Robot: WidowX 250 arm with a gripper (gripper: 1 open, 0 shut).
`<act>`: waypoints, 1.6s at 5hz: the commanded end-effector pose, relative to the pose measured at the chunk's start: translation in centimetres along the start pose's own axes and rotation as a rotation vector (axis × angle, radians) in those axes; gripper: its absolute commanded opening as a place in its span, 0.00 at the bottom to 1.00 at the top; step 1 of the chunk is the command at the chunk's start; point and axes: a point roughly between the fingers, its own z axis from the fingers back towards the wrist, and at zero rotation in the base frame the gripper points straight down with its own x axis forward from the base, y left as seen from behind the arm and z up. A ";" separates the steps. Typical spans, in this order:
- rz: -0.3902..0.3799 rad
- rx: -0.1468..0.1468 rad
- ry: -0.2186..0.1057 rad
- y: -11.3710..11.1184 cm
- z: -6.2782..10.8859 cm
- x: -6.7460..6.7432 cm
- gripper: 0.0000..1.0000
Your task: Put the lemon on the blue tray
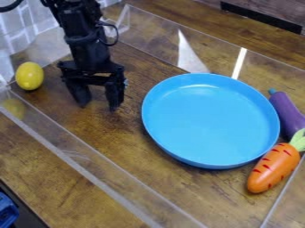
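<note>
The lemon point(28, 76), a small bright-yellow oval, lies on the wooden table at the far left. The blue tray point(212, 119), a large round shallow dish with a raised rim, sits right of centre with nothing on it. My black gripper point(95, 96) points down at the table between the two, closer to the lemon, a short gap to its right. Its fingers stand open and nothing is between them. The tips are close to the table top.
An orange toy carrot point(273, 168) lies at the tray's lower right, with a purple toy vegetable point(287, 112) and a green piece point(299, 138) beside it. A clear plastic wall point(71, 160) frames the table. White tiles stand at the back left.
</note>
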 end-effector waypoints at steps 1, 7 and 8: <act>-0.083 -0.005 -0.055 -0.9 1.3 1.1 1.00; -0.021 0.018 -0.148 1.5 1.1 5.1 1.00; 0.016 0.026 -0.165 1.5 1.0 6.1 1.00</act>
